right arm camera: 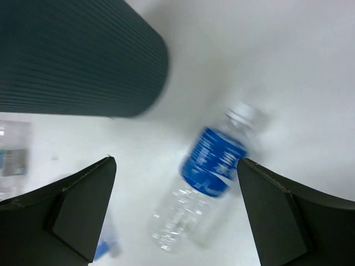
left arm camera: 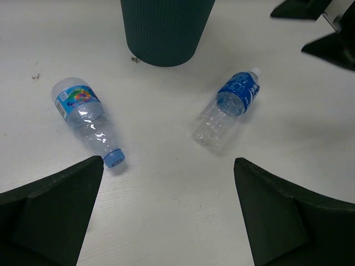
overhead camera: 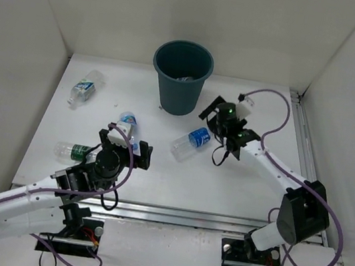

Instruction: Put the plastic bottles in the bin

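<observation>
Four clear, crinkly plastic bottles are seen lying on their sides on the white table [overhead camera: 257, 186], all outside the bin [overhead camera: 181, 73], a round dark teal-grey bucket with ribbed walls and a rolled rim, placed at the back centre. The blue-label bottle [left arm camera: 228, 108], white-capped, is found right of the bin's base, just ahead of the right gripper [right arm camera: 176, 163], whose fingers are spread wide and grasp nothing. White writing is carried on its dark blue band but cannot be read. The blue-cap bottle [left arm camera: 89, 119] is seen ahead of the left gripper [left arm camera: 167, 162], also released and empty; its pale blue label shows a multicoloured graphic and a small code patch, text illegible. The green-band bottle [overhead camera: 76, 151] is located beside the left arm, and the far-left bottle [overhead camera: 84, 88] near the left wall. Something pale is glimpsed inside the bin, too small to identify.
</observation>
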Available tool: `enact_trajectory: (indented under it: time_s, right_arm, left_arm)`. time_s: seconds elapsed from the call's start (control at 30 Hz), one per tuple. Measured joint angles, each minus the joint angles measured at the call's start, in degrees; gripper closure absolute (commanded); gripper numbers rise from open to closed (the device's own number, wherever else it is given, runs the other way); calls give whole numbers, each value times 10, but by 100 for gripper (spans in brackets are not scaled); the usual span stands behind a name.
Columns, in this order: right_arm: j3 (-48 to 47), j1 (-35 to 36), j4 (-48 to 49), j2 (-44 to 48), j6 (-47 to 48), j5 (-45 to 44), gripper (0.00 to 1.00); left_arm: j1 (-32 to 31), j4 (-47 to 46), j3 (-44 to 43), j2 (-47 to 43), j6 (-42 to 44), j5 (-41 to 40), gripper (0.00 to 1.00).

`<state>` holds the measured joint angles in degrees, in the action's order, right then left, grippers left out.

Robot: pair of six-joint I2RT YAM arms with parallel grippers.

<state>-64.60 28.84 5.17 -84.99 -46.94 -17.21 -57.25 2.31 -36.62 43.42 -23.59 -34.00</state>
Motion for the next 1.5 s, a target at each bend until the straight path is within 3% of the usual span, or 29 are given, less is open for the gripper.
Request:
enact_trajectory:
  time_s: [0.23,0.53,1.1,1.4,1.5]
  right_arm:
    - [75,11,-58,-12,-140,-24,13]
    - [59,17,-64,-55,-237,-29,14]
    - [-16,14,-67,-196,-266,-18,14]
    - [-18,11,-62,-217,-266,-13,19]
    - [-18,9,-52,-221,-266,-11,27]
  left_arm:
    - [0,0,0,5,0,-3,0]
    - [0,0,0,3,0,-4,0]
    - [0,0,0,-4,4,-8,0]
    - [0,0,0,-5,4,-10,0]
    - [0,0,0,-5,4,-10,0]
